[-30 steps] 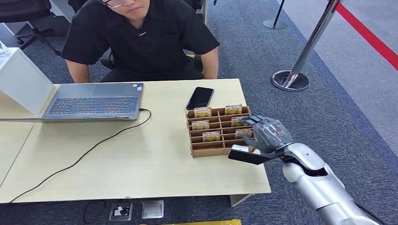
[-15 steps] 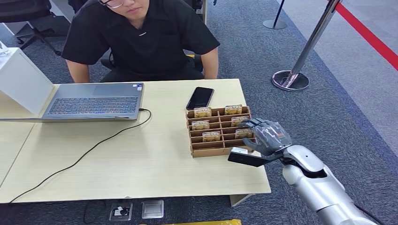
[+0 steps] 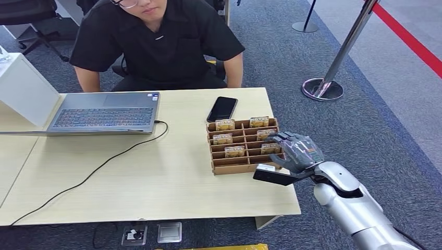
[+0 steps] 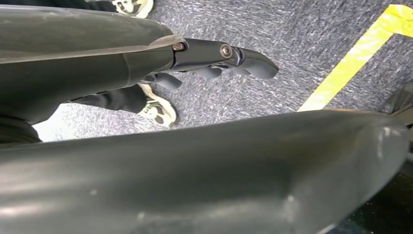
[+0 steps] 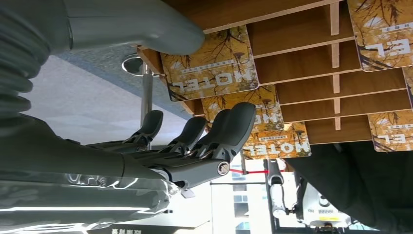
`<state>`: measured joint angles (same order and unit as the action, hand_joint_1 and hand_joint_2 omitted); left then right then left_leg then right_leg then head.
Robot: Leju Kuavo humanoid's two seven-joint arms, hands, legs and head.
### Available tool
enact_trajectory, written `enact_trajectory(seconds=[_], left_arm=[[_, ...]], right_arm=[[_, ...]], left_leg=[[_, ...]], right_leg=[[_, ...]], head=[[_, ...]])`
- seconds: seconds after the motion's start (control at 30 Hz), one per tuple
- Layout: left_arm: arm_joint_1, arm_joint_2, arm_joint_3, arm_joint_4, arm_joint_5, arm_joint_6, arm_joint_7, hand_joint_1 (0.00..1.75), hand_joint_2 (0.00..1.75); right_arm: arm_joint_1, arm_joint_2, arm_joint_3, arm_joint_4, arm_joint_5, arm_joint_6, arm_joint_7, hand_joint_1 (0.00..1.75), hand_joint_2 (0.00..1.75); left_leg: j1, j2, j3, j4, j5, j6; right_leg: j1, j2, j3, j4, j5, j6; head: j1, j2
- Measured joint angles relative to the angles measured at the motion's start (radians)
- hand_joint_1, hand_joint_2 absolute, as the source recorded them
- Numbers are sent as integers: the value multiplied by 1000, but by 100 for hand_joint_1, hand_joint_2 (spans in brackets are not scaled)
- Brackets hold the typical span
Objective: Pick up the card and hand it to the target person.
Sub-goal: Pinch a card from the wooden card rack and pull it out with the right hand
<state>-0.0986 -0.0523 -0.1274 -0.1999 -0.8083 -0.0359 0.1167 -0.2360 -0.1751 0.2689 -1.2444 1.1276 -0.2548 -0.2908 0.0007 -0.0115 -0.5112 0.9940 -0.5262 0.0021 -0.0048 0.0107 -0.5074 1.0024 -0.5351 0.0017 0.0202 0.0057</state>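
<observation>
A wooden slotted box (image 3: 229, 168) stands at the table's right end, with several yellow "HOTEL" cards upright in its slots. My right hand (image 3: 297, 151) hovers over the box's right column, beside the near-right card (image 3: 270, 148). In the right wrist view that card (image 5: 212, 66) stands between the thumb (image 5: 146, 24) and the curled fingers (image 5: 229, 129), with a gap on the finger side. The person (image 3: 156, 47) in a black shirt sits behind the table. My left hand (image 4: 229, 56) hangs over the carpet and holds nothing.
A black phone (image 3: 222, 109) lies just behind the box. An open laptop (image 3: 104, 110) sits at the left, and its black cable (image 3: 104, 164) runs across the table. A metal stanchion (image 3: 323, 88) stands on the carpet to the right.
My right hand has barely moved over the box's right column. The cards and the person have stayed put.
</observation>
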Motion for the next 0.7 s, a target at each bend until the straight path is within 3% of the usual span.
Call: enact_trajectory(seconds=[0.7], left_arm=[[-1,-1,8,0,-17,-5,0,0,0]], right_arm=[[-17,0,9,11,95,-21,81,68,175]], left_leg=[[0,0,0,0,0,0]], right_leg=[[0,0,0,0,0,0]], head=[[0,0]])
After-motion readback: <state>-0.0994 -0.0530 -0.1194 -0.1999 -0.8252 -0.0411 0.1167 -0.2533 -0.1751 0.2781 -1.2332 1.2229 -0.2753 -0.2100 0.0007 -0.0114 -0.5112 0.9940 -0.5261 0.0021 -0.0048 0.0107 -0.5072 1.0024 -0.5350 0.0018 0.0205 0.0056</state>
